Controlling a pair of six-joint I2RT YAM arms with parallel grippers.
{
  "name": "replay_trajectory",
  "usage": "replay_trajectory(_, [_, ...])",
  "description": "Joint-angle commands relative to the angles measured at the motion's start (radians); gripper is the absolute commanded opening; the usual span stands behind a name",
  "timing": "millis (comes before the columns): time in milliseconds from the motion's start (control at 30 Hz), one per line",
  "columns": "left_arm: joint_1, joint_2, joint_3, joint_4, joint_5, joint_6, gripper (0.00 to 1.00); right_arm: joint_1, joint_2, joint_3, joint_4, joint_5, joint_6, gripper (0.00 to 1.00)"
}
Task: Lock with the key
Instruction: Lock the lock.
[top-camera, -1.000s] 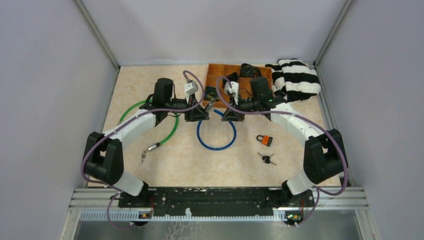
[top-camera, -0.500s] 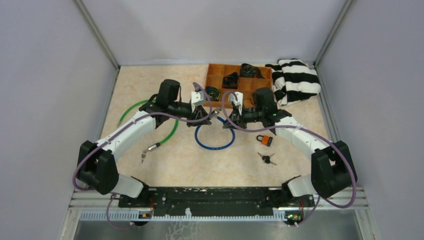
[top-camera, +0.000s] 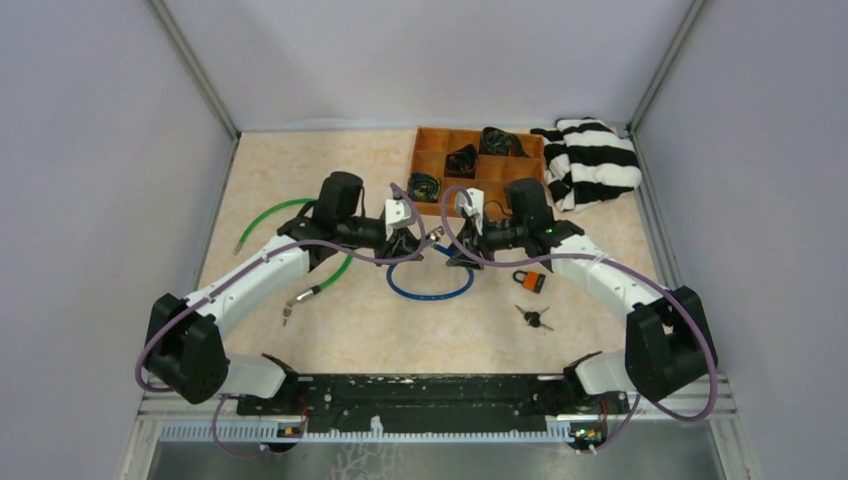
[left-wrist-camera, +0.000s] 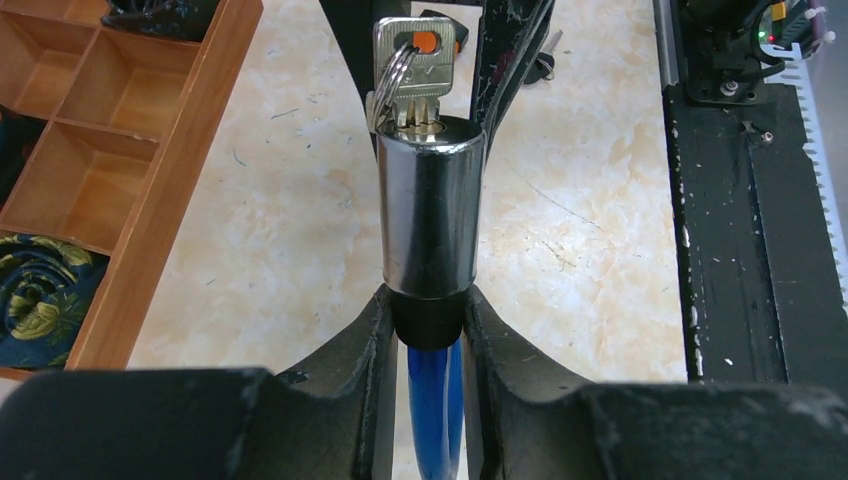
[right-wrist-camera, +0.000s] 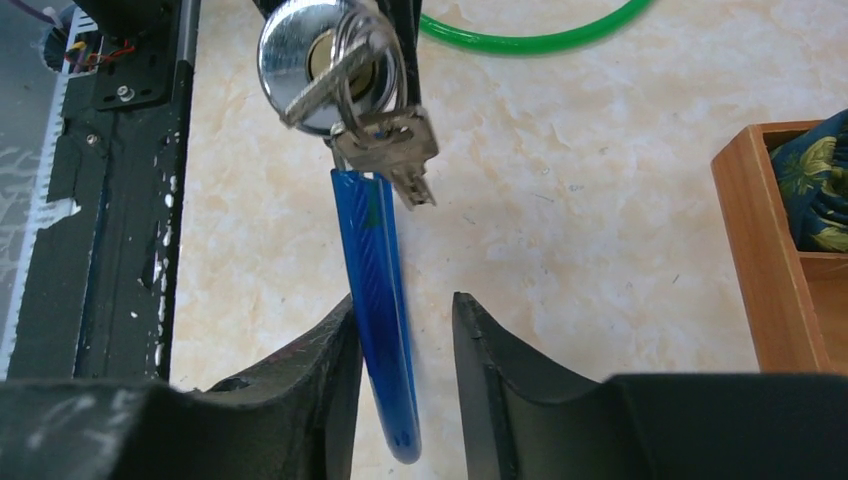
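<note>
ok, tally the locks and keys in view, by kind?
Cable locks: 2, the blue cable lock and the green cable lock
Padlocks: 1, the orange padlock
Key bunches: 3, the keys in the blue lock's cylinder, the keys in the green lock's cylinder and the loose keys
Total: 6

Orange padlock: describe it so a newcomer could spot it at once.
On the tan table, look right of the blue cable loop, beside the right arm. The orange padlock lies there, with black keys nearer the bases. Only it has an orange body and black shackle.
</note>
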Motion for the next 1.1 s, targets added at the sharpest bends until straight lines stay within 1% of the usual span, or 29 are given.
replay_trajectory(0, [-0.016, -0.031, -0.020, 0.002, -0.010, -0.051, 0.00, 0.009, -0.040, 0.136, -0.117, 0.044, -0.042, 0.40])
replay_trajectory(100, [-0.016, -0.028, -0.013, 0.009, -0.014, -0.067, 0.00, 0.008, -0.059, 0.178, -0.224, 0.078, -0.053, 0.47])
replay_trajectory(200, [-0.018, -0.025, -0.012, 0.018, -0.023, -0.075, 0.00, 0.007, -0.088, 0.221, -0.296, 0.102, -0.036, 0.50])
replay_trajectory(300, [-0.016, -0.018, -0.008, 0.018, -0.026, -0.076, 0.00, 0.008, -0.095, 0.299, -0.375, 0.116, -0.003, 0.51])
replay_trajectory(433, [-0.017, -0.014, -0.010, 0.023, -0.026, -0.074, 0.00, 0.008, -0.082, 0.376, -0.402, 0.099, 0.094, 0.52])
replay_trajectory(600, [-0.017, -0.010, -0.004, 0.025, -0.026, -0.076, 0.00, 0.008, -0.043, 0.440, -0.390, 0.065, 0.240, 0.53])
replay_trajectory(700, [-0.017, -0.011, -0.004, 0.024, -0.030, -0.075, 0.00, 0.008, -0.014, 0.467, -0.397, 0.048, 0.278, 0.52])
replay_trajectory(833, [-0.017, -0.013, -0.008, 0.028, -0.029, -0.074, 0.00, 0.009, 0.012, 0.477, -0.382, 0.035, 0.309, 0.45])
replay_trajectory(933, [-0.017, -0.013, -0.011, 0.032, -0.032, -0.073, 0.00, 0.012, 0.027, 0.483, -0.379, 0.027, 0.319, 0.42])
replay_trajectory(1067, [-0.018, -0.016, -0.012, 0.032, -0.031, -0.073, 0.00, 0.019, 0.038, 0.487, -0.377, 0.025, 0.321, 0.40])
